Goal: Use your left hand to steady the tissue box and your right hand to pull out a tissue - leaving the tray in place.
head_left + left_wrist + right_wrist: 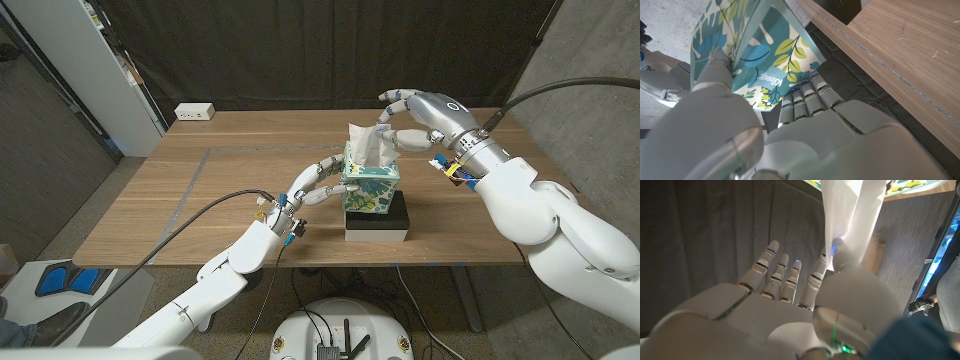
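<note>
Left hand (pixel 312 185) clamped on tissue box (pixel 372 185), box on black tray (pixel 378 222) mid-table. Right hand (pixel 425 120) pinches tissue (pixel 366 143), sheet drawn up but tail apparently in slot. Remaining: finish pull; tray looks undisturbed.

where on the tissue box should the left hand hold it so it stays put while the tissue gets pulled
Grip the tissue box low on its upright side walls, coming from the robot's left as the left hand does now. The flat sides suit fingers, and that leaves the top slot free, where the right hand pinches the tissue.
</note>
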Controlling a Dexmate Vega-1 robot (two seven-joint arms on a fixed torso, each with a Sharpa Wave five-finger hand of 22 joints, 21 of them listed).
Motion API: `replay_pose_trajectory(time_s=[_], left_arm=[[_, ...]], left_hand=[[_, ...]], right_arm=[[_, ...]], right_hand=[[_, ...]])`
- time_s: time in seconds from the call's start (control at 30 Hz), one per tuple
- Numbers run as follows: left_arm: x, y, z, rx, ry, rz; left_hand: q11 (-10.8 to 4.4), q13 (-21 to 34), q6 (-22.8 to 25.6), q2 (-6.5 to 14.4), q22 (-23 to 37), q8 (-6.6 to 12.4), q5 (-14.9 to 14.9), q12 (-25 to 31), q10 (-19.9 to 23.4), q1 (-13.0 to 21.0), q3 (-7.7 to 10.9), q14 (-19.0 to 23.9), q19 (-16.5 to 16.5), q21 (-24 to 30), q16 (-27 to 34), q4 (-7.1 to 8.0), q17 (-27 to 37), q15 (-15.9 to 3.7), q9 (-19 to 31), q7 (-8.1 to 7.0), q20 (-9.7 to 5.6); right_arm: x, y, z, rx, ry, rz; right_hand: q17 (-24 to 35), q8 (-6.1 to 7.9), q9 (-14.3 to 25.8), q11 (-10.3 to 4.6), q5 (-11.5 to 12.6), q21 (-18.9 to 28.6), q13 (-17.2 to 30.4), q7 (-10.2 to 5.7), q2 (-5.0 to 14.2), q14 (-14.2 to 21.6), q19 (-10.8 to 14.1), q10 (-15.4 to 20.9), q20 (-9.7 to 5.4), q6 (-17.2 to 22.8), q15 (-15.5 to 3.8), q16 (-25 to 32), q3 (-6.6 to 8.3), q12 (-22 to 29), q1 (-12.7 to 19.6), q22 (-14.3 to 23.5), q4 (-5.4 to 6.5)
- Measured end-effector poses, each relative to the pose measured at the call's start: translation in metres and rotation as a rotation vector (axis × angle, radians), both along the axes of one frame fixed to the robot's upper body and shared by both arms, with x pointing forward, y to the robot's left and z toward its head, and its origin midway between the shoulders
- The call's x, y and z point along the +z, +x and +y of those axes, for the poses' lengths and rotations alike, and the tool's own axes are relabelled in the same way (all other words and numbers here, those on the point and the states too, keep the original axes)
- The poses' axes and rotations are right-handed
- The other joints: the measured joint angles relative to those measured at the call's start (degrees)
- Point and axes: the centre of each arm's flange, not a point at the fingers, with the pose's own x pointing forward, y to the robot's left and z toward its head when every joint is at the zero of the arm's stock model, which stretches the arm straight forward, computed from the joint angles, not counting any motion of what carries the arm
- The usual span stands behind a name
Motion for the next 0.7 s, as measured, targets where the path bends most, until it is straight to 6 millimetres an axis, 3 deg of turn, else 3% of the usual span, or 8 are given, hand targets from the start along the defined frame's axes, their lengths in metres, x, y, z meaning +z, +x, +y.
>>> replay_pose_trajectory(time_s=[0.7], left_arm=[[-0.0002,-0.0018,0.0011,-0.014,0.003,0.002]], left_hand=[[0.00,-0.01,0.00,0.09,-0.02,-0.21,-0.16,-0.22,-0.01,-0.12,0.00,0.00,-0.01,0.00,0.00,0.00,0.00,0.00,-0.03,0.00,0.00]], right_arm=[[-0.0039,-0.0103,-0.0042,0.030,0.139,-0.098]], right_hand=[[1.06,0.48,0.33,-0.82,0.00,0.21,0.53,0.01,-0.01,1.12,1.22,1.65,0.01,-0.63,-0.11,0.88,-0.64,0.64,-0.01,-0.01,0.15]])
